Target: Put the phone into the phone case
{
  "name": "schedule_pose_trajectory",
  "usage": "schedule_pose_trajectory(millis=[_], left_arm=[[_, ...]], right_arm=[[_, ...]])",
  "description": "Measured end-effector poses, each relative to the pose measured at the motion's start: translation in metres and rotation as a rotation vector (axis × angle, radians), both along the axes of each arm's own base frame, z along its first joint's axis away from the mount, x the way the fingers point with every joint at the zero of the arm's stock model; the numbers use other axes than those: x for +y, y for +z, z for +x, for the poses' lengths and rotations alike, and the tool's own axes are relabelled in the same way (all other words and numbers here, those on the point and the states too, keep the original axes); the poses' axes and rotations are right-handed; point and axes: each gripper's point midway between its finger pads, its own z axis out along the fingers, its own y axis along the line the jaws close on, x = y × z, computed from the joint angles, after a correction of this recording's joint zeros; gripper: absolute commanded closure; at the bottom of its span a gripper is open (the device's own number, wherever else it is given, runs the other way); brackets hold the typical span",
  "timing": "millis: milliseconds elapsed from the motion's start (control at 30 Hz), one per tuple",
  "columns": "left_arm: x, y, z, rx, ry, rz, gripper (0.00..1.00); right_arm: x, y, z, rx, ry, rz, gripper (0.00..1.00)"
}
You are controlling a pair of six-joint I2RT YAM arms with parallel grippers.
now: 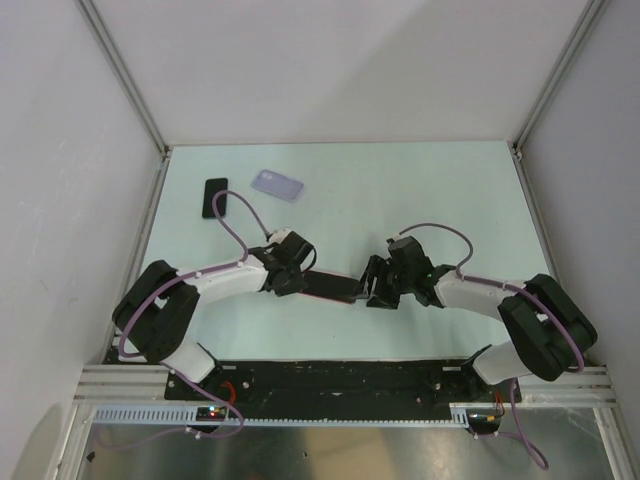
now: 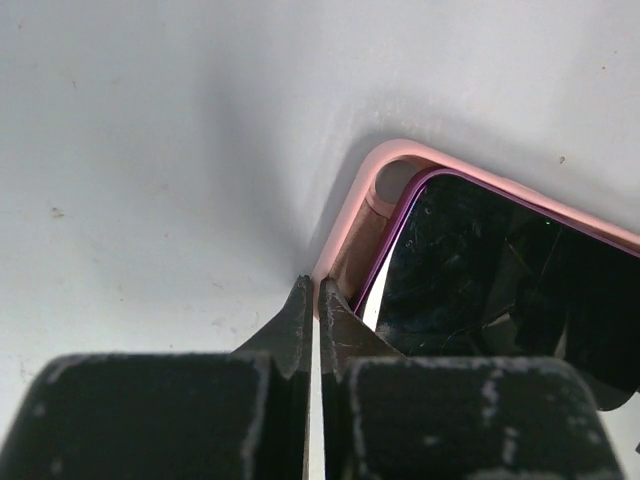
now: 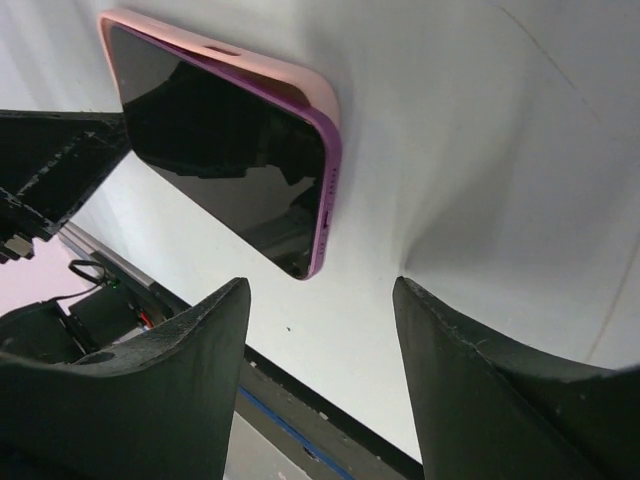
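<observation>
A purple phone [image 1: 335, 285] with a dark screen lies partly in a pink phone case [image 2: 395, 155] on the table between the two grippers. In the right wrist view the phone [image 3: 220, 150] sits askew, its purple edge raised out of the case's [image 3: 300, 75] rim at the near end. My left gripper [image 2: 313, 287] is shut on the pink rim by the camera cutout; in the top view it [image 1: 287, 278] is at the phone's left end. My right gripper [image 3: 320, 285] is open and empty, just short of the phone's right end [image 1: 375, 288].
A second black phone [image 1: 215, 197] and a pale lavender case [image 1: 277, 184] lie at the back left of the table. White walls enclose the table on three sides. The black base rail [image 1: 340, 375] runs along the near edge.
</observation>
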Motion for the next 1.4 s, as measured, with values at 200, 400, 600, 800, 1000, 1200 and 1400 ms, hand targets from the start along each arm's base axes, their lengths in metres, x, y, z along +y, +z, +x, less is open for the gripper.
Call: schedule_pose_trajectory(millis=[200, 400, 600, 800, 1000, 1200, 1400], left_arm=[[-0.006, 0.0, -0.001, 0.002, 0.008, -0.027, 1.0], [-0.012, 0.001, -0.003, 0.006, -0.005, -0.051, 1.0], [-0.013, 0.0, -0.004, 0.01, -0.008, -0.056, 1.0], [-0.014, 0.0, -0.004, 0.009, -0.01, -0.056, 1.0], [-0.014, 0.0, -0.004, 0.011, -0.018, -0.055, 1.0], [-0.014, 0.0, -0.004, 0.011, -0.03, -0.052, 1.0], [-0.014, 0.0, -0.004, 0.01, -0.043, -0.048, 1.0]], right_arm=[[0.012, 0.002, 0.004, -0.032, -0.03, 0.037, 0.44], [0.018, -0.003, 0.014, -0.052, -0.065, 0.047, 0.5], [0.017, -0.011, 0.02, -0.046, -0.085, 0.041, 0.6], [0.013, -0.015, 0.021, -0.052, -0.095, 0.021, 0.71], [0.012, -0.009, 0.023, -0.111, -0.098, -0.014, 0.73], [0.015, 0.0, 0.025, -0.186, -0.08, -0.086, 0.75], [0.018, 0.004, 0.029, -0.239, -0.061, -0.152, 0.78]])
